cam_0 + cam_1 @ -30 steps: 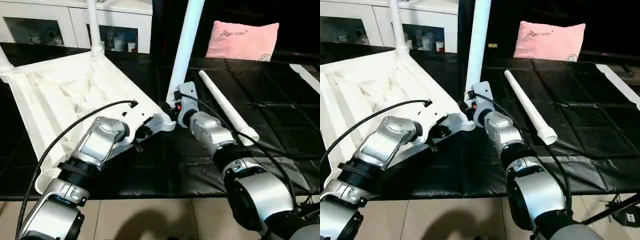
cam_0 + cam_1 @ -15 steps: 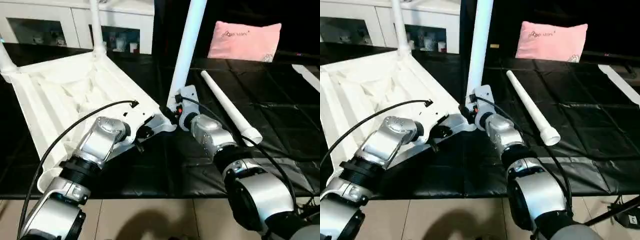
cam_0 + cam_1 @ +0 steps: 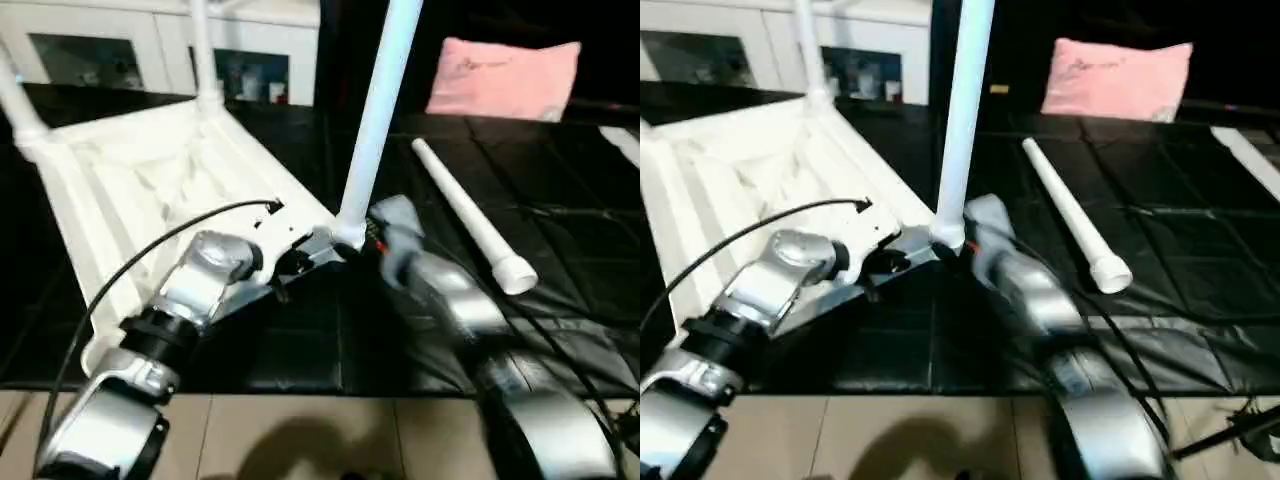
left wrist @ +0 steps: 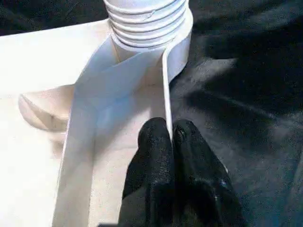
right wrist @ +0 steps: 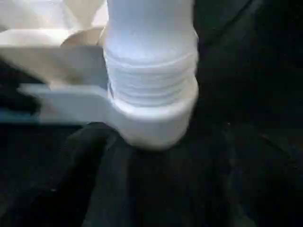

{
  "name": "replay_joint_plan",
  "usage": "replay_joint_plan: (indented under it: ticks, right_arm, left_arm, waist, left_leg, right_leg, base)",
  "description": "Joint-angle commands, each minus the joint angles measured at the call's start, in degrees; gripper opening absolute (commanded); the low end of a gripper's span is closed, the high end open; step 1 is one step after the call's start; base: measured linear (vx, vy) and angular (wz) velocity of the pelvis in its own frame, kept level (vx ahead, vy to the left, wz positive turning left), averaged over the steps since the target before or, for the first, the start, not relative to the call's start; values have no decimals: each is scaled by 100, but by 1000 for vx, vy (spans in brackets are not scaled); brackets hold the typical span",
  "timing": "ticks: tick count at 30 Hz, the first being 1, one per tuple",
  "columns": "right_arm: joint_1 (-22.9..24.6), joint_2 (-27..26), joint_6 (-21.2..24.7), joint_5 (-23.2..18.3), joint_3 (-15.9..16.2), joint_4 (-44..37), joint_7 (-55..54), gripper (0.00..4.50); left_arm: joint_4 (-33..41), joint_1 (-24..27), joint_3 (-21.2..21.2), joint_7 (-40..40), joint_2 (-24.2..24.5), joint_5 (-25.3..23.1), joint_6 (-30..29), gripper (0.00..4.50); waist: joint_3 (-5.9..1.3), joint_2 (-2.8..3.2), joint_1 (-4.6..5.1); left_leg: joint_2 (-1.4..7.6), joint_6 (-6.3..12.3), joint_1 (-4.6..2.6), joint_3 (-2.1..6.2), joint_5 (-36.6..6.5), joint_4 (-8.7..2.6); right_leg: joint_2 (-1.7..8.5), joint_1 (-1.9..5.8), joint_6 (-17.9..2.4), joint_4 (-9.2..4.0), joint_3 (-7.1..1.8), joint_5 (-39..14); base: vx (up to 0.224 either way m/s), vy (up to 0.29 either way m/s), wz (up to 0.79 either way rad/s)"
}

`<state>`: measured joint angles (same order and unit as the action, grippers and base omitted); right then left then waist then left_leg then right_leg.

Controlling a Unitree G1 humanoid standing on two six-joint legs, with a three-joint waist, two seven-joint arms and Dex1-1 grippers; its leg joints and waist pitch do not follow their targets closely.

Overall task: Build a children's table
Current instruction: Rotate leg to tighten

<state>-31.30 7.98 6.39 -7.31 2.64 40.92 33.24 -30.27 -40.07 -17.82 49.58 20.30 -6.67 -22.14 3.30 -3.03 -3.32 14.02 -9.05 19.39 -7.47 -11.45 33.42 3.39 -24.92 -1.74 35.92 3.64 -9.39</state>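
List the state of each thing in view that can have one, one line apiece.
Table top: upside down on the black mat, ribbed underside up.
Near-corner leg: upright, threaded end seated in its corner socket.
Far-corner leg: upright in its socket.
Loose leg: lying flat on the mat, not fitted.
Left gripper: shut on the table top's rim.
Right gripper: beside the near-corner leg, grip unclear.

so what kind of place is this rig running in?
Probably a home-style room or a demo space, not a factory. A white cabinet with glass doors stands behind, a pink pillow lies at the back, and the work surface is draped in a black sheet.
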Motion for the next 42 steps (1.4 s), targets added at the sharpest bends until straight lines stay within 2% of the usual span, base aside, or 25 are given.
replay_joint_plan:
  ticks: [1,3,5,6,8,10,12,22,23,26,28,35,40,42]
  right_arm:
    - [81,90,179,-150,-44,-537,89,447]
    - [357,236,133,-23,14,-992,67,447]
    - [357,236,133,-23,14,-992,67,447]
    - [690,331,614,-234,-93,-1671,110,447]
    - [787,358,759,-275,-129,-1850,92,447]
    - [899,384,906,-341,-163,-2053,106,450]
    - [1004,404,915,-413,-163,-2261,158,450]
    - [1240,435,1050,-315,-72,-2771,-65,450]
    - [1251,437,1109,-341,-66,-2803,-73,450]
    - [1261,446,1183,-373,-45,-2826,-26,450]
    - [1281,444,1202,-372,-30,-2860,-17,450]
    - [1341,480,1228,-391,59,-2976,84,450]
    - [1307,579,1059,-443,22,-2967,276,450]
    - [1216,741,876,-475,30,-2858,570,450]
  left_arm:
    - [-170,0,-246,170,65,-201,58,0]
    - [-253,-26,-299,194,109,-255,72,0]
    - [-253,-26,-299,194,109,-255,72,0]
    - [-397,-104,-149,-20,18,-178,97,0]
    - [-413,-120,-119,-10,3,-139,103,0]
    - [-447,-150,-77,3,-7,-95,123,44]
    - [-456,-169,-46,-29,-17,-94,96,61]
    - [-685,-245,126,-268,-103,-29,83,61]
    - [-678,-253,177,-264,-128,20,91,27]
    - [-635,-248,220,-220,-143,87,95,24]
    - [-623,-233,237,-201,-142,117,129,5]
    - [-677,-148,132,22,-103,100,201,5]
    - [-778,-4,-152,417,68,-45,940,5]
    - [-720,85,-238,884,202,45,1280,5]
  waist:
    - [-396,118,-7]
    - [-383,121,-11]
    - [-390,119,-18]
    - [-375,129,-17]
    - [-385,124,-28]
    - [-376,119,-33]
    - [-376,111,-27]
    - [-374,95,-28]
    - [-373,106,-25]
    - [-385,108,-21]
    - [-383,109,-13]
    - [-394,103,-22]
    - [-403,100,-23]
    - [-399,90,-35]
  left_leg:
    - [-196,107,101,-214,-945,-372]
    - [-196,107,92,-218,-935,-371]
    - [-199,104,93,-222,-896,-366]
    - [-212,103,97,-227,-897,-366]
    - [-207,133,90,-220,-871,-369]
    - [-206,121,94,-223,-981,-375]
    - [-206,126,95,-217,-1036,-380]
    - [-209,118,108,-218,-934,-376]
    - [-207,116,108,-216,-950,-380]
    - [-192,116,107,-209,-930,-386]
    - [-189,117,114,-208,-912,-389]
    - [-193,146,112,-219,-809,-375]
    - [-192,178,108,-220,-784,-372]
    - [-187,188,104,-227,-776,-375]
  right_leg:
    - [249,476,-970,-471,-217,-1290]
    - [236,465,-911,-498,-218,-1332]
    - [237,466,-917,-491,-219,-1290]
    - [216,472,-916,-507,-217,-1282]
    - [221,479,-897,-503,-219,-1243]
    - [234,465,-849,-534,-211,-1473]
    - [231,459,-777,-548,-202,-1650]
    - [240,456,-732,-549,-207,-1648]
    - [241,453,-723,-558,-203,-1697]
    - [246,457,-771,-549,-198,-1599]
    - [245,457,-807,-545,-197,-1498]
    - [248,473,-857,-524,-211,-1294]
    - [257,482,-875,-517,-216,-1220]
    - [261,473,-865,-521,-218,-1248]
  base:
    - [0,0,0]
    - [0,0,0]
    - [0,0,0]
    - [0,0,0]
    - [0,0,0]
    - [0,0,0]
    - [0,0,0]
    - [0,0,0]
    - [0,0,0]
    - [0,0,0]
    - [0,0,0]
    - [0,0,0]
    - [0,0,0]
    - [0,0,0]
